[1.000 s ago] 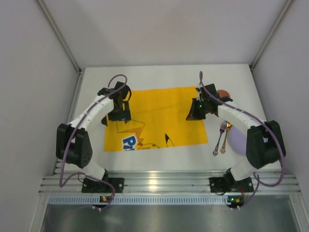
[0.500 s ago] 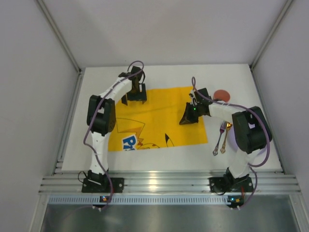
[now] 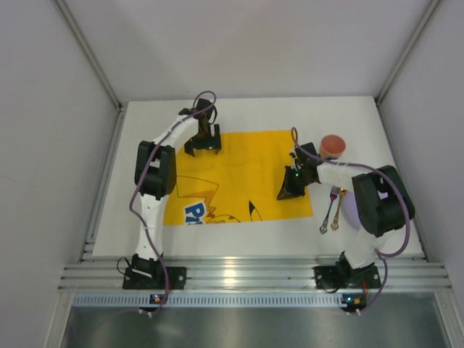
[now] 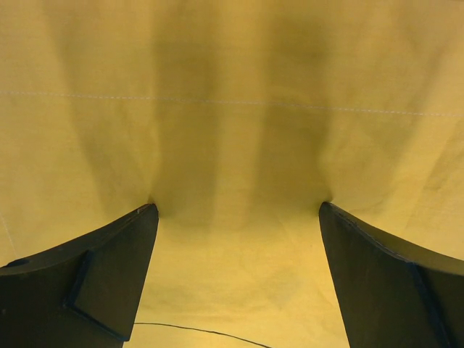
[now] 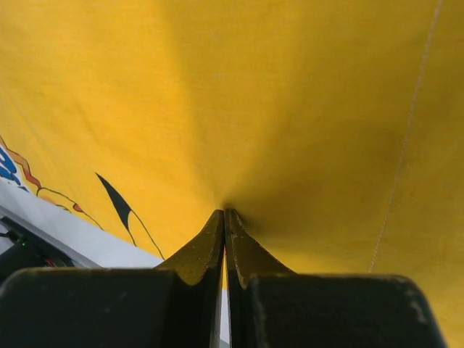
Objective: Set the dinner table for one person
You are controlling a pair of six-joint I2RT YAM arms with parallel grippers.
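The top external camera sits high behind the arm bases and looks steeply down on the whole table (image 3: pixel 246 112). Each wrist camera looks along its own gripper from very near the yellow placemat (image 3: pixel 246 174). The left gripper (image 4: pixel 238 206) frames plain cloth, while the right gripper (image 5: pixel 224 212) frames a printed edge. All three views share the placemat.

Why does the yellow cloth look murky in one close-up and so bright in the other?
Left wrist view: the placemat is dim and olive, with two soft shadow bands running up from the open left gripper. Right wrist view: it is bright, saturated yellow, darkest at the tips of the shut right gripper. Top external view: evenly lit, with glare on the metal rail.
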